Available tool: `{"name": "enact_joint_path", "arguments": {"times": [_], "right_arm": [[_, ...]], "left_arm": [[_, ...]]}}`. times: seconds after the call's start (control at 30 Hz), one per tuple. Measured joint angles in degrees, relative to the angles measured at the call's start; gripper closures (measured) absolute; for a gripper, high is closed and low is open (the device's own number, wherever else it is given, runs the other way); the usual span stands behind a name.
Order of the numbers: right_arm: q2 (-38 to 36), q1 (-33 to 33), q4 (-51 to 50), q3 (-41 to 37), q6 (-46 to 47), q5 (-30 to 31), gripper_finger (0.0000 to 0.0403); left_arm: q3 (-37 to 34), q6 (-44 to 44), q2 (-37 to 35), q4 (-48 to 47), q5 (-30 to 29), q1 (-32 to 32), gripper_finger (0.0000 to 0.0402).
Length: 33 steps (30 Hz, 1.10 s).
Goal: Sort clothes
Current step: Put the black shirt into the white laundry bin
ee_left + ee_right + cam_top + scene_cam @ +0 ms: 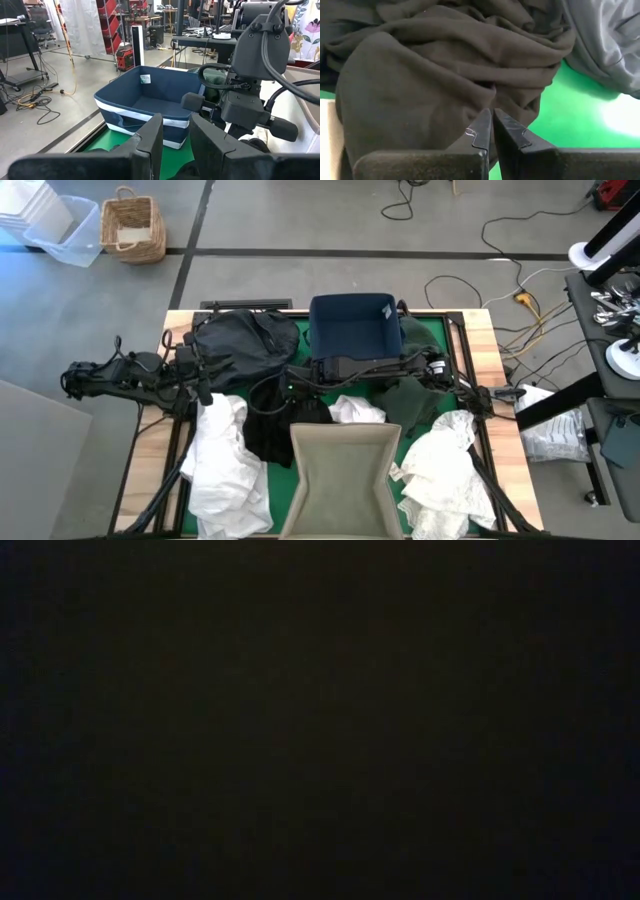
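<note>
The right gripper, jaws shut and empty, hovers over the black garment; next, open and pinch it.

The left gripper, jaws slightly parted and empty, faces the blue bin.

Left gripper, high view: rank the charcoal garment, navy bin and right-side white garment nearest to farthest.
From the left gripper, at the table's left:
1. Charcoal garment, right beside it at the back left.
2. Navy bin, back centre.
3. White garment, front right, across the table.
</note>
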Motion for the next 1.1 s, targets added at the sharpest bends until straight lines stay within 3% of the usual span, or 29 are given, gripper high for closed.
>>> {"name": "enact_joint_path", "arguments": {"times": [0.9, 1.1], "right_arm": [[0.0, 0.1, 0.2, 0.0, 2.5, -0.8, 0.0387], [0.0, 0.1, 0.5, 0.0, 4.0, -0.8, 0.0320]], "left_arm": [[0.0, -0.1, 0.0, -0.4, 0.0, 0.0, 0.0325], [0.0, -0.1, 0.0, -0.4, 0.0, 0.0, 0.0325]]}}
